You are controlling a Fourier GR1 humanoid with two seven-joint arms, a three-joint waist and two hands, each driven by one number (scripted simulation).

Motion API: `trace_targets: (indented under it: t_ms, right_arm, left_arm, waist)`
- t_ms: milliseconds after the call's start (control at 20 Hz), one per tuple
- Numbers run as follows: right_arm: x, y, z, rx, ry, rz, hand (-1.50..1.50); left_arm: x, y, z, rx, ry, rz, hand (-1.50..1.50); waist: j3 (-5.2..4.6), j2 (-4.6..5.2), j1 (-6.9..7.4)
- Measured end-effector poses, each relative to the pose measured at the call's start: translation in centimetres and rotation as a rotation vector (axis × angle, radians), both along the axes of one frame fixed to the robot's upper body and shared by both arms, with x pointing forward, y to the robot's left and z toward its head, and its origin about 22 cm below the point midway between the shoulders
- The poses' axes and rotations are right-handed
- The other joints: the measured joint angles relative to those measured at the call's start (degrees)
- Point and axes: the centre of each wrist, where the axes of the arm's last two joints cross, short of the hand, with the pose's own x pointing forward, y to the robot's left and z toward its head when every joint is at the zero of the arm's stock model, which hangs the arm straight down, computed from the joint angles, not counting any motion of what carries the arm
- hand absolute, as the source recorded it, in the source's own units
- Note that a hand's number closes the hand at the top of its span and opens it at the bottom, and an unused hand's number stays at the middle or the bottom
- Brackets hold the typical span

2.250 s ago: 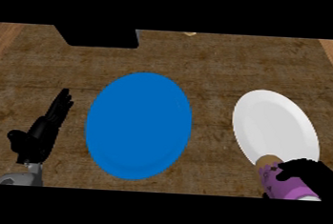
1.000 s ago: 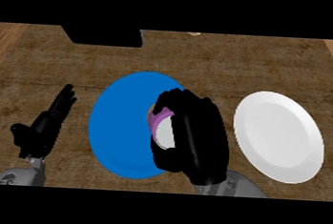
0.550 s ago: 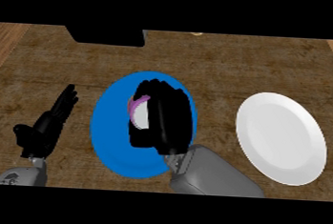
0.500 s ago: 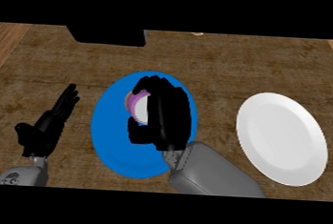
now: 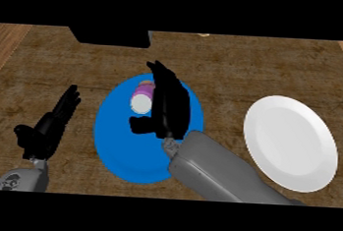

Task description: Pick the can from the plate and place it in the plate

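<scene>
Fingers straighten since prev frame: right hand (image 5: 167,107) open beside can (image 5: 142,97), now on blue plate (image 5: 122,149), releasing; left hand (image 5: 49,123) rests, fingers straight.

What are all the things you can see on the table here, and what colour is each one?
Can: one, purple with a pale top, on the blue plate, just left of the right hand.
Blue plate: one, blue, middle of the counter.
White plate: one, white, to the right of the blue plate, nothing on it.
Black box: one, black, at the far edge, cut off by the view.
Small pale thing: one, pale, far edge; too little shows to say what it is.
Counter: one, brown wood grain.
Left hand: one, black, open, at the view's left beside the blue plate.
Right hand: one, black, fingers straight, over the blue plate beside the can.
</scene>
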Motion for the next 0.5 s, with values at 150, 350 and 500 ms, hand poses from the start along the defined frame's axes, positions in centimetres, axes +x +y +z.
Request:
trace_targets:
  t_ms: [150,350,500]
  right_arm:
    - [0.4,-0.4,0.0,0.108,-0.046,-0.029,-1.5]
    - [0.1,-1.7,-0.1,0.278,-0.081,-0.068,-1.5]
    - [-0.4,-3.9,0.1,0.416,-0.092,-0.09,-1.5]
  left_arm:
    - [0.0,-0.3,0.1,0.002,-0.001,0.003,0.0]
    - [-0.5,0.0,0.2,0.004,0.005,0.019,0.0]
    - [-0.6,0.0,0.1,0.004,0.006,0.029,0.0]
  waist:
    - [0.04,0.02,-0.01]
    - [0.09,-0.12,-0.69]
    - [0.12,-0.12,-1.36]
